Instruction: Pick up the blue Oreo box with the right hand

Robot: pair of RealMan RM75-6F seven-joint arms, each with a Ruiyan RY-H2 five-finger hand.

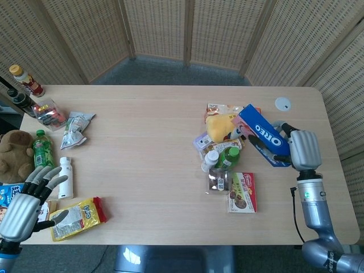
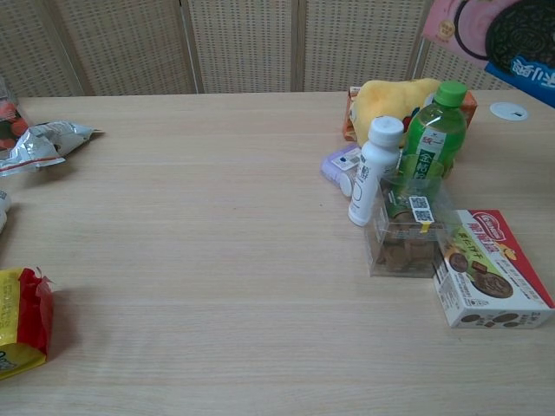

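Right robot hand [image 1: 302, 149]: at the right side of the counter [image 1: 153, 165], clamped on one end of the blue Oreo box; its fingers are mostly hidden behind the box in the head view.
Blue Oreo box [image 1: 261, 141]: held up off the counter, tilted, reaching up and to the left from the right robot hand, over the edge of the snack pile; the chest view shows only its lower corner [image 2: 494, 35] at the top right of the frame.
Left robot hand [image 1: 27, 200]: at the near left edge of the counter, well apart from the right robot hand, fingers spread apart and holding nothing.
Yellow plush toy [image 1: 223, 125]: just left of the raised box, lying on the counter.
Green bottle [image 2: 433, 143]: upright, below and left of the right robot hand, beside the white bottle [image 2: 374, 170].
Clear container [image 2: 409, 227]: on the counter in front of the two bottles.
Red cookie box [image 1: 243, 192]: flat on the counter, nearer the robot than the right robot hand.
Yellow snack bag [image 1: 77, 218]: just right of the left robot hand.
White cap [image 1: 282, 103]: on the counter, beyond the right robot hand.
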